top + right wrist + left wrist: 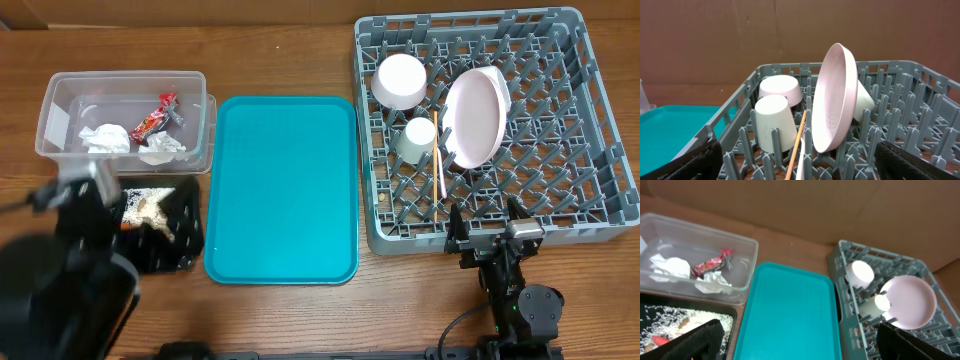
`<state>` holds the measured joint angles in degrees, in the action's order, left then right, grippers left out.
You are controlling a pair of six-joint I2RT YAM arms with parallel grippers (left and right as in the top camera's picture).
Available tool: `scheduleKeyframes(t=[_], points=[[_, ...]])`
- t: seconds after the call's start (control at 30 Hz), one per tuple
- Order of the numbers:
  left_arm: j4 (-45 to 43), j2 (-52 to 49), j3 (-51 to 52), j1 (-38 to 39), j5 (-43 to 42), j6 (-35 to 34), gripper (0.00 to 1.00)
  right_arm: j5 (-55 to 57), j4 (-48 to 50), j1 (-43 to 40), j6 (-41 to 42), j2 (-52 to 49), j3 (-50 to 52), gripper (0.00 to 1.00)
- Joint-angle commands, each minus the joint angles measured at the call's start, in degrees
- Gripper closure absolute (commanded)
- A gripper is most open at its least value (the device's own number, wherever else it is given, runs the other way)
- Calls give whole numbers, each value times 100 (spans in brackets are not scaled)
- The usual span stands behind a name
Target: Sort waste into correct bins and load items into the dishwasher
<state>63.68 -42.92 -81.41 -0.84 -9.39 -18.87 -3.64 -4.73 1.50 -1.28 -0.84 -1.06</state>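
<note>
- Clear tub (48, 120): bench, 10 o'clock. Holds crumpled napkins (105, 138) and a red snack wrapper (155, 117).
- Black tray (190, 245): bench, 8 o'clock, touching the tub's near wall. Holds scattered rice (150, 205), tan bits and an orange-red scrap.
- Teal tray (282, 190): centre of bench, nothing on it.
- Dish rack (590, 150): 2 to 3 o'clock.
  - Bowl (400, 80) upturned at the rack's 11 o'clock.
  - Cup (418, 138) upturned just below the bowl.
  - Plate (476, 115) on edge between pegs, leaning.
  - Chopstick (438, 175) lies across the grid, pointing to 6 o'clock.
  - A white sliver beside the chopstick in the right wrist view may be the fork; too little shows to tell.
- Left end effector (799, 327): fingers spread wide, holding nothing, above the black tray.
- Right end effector (484, 222): fingers spread wide, holding nothing, at the rack's 6 o'clock edge.
- Step in hand (judged): sorting and loading look done or nearly so. What remains is checking the load and backing off.
- Doing it well:
  - Confirm the fork is in the rack before finishing.
  - Draw the right arm back toward 6 o'clock, clear of the rack wall and the chopstick tip.
  - Do not nudge the leaning plate.
  - Lift the left arm straight up so rice is not dragged off the tray.
</note>
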Motion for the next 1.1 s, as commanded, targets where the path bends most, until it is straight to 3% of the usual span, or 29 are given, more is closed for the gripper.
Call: scheduleKeyframes(t=[0.0,0.2,0.5,0.77,1.07], points=[[94,398,-70,11,96,46,0,13,24,-7,-7,68,63,0],[251,1008,164,11,98,48,0,13,24,-7,-7,68,61,0],[-11,2017,1565,11,101,48,0,13,24,-7,-4,68,61,0],[-1329,2830,3379,11,96,46,0,13,24,-7,-7,68,61,0],[-3790,3768,5348,11,76,46,0,13,24,-7,-7,68,61,0]])
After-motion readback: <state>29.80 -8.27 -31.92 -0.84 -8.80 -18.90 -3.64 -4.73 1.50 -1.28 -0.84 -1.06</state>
